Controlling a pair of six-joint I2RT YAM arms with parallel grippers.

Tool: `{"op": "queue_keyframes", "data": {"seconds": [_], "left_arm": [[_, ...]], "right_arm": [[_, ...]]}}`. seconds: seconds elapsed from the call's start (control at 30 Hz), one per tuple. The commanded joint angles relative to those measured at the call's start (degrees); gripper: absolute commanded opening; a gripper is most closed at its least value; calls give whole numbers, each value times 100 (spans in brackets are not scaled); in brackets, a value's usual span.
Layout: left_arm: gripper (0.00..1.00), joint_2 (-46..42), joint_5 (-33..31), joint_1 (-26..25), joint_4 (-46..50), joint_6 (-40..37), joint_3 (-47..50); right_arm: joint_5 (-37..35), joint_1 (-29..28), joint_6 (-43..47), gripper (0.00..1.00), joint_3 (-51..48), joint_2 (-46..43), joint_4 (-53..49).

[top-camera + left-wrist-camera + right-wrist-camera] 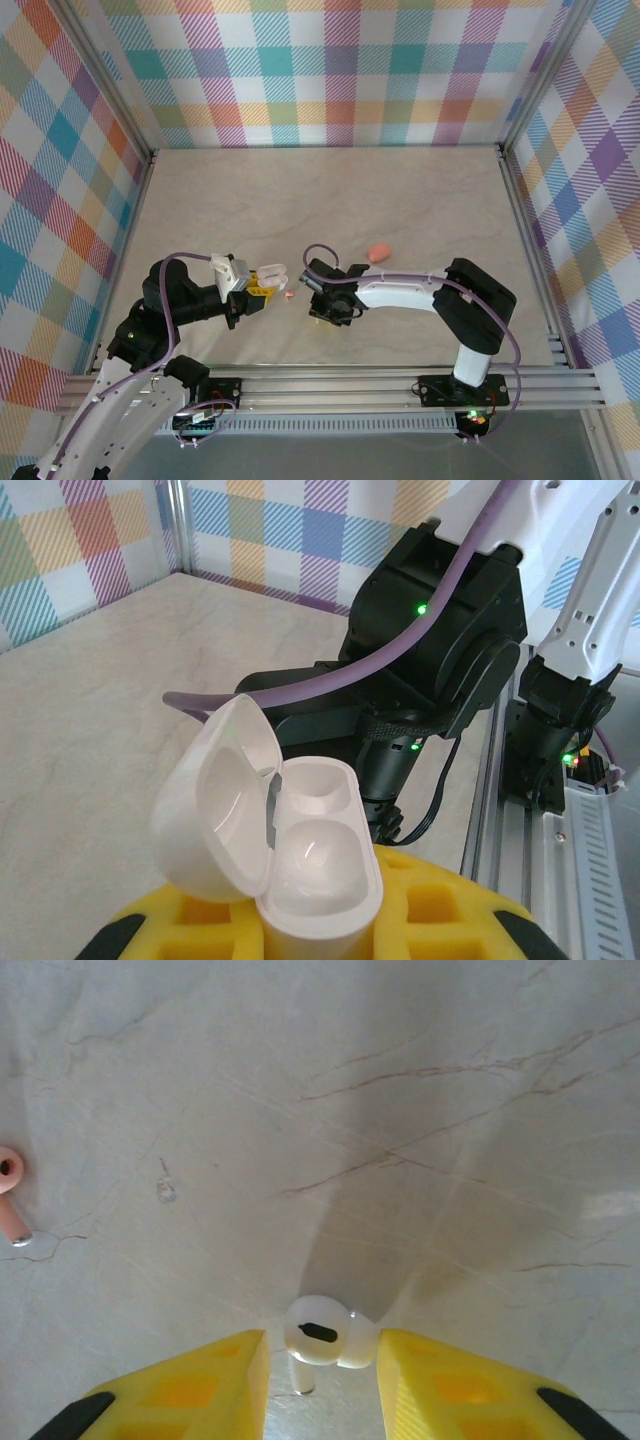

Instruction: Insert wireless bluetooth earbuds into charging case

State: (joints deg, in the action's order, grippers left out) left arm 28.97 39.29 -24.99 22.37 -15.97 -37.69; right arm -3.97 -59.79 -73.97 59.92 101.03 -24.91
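My left gripper point(262, 287) is shut on a white charging case point(312, 865), held upright with its lid point(215, 800) swung open to the left; both wells look empty. The yellow fingers point(440, 905) show below the case. My right gripper point(322, 1365) points down at the table, open and straddling a white earbud point(325, 1332). The earbud touches the right finger, and a small gap shows at the left one. Its stem points toward the camera's lower edge. A salmon-pink earbud point(10, 1195) lies on the table to the left, between the two grippers point(290, 294).
A closed salmon-pink case point(379, 252) lies on the marble tabletop point(330, 200) just behind the right arm's wrist. The right arm's black wrist point(440, 650) stands close in front of the held case. Checked walls enclose the table; an aluminium rail point(340, 385) runs along the near edge.
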Motion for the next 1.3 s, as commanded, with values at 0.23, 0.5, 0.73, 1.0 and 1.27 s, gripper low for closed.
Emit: {"op": "queue_keyframes", "data": {"seconds": [0.23, 0.5, 0.73, 1.0, 1.27], "left_arm": [[0, -45, -16, -6, -91, -115, 87], [0, -48, -29, -14, -91, -148, 95], [0, -49, -35, -3, -82, -149, 104], [0, -63, -66, -6, -75, -152, 104], [0, -94, -103, -6, -84, -153, 113]], "right_arm": [[90, 147, 273, 33, 314, 259, -241], [297, 177, 487, 32, 497, 492, -413], [370, 160, 542, 34, 565, 552, -517], [405, 110, 612, 35, 681, 662, -672], [458, 94, 776, 36, 971, 886, -929]]}}
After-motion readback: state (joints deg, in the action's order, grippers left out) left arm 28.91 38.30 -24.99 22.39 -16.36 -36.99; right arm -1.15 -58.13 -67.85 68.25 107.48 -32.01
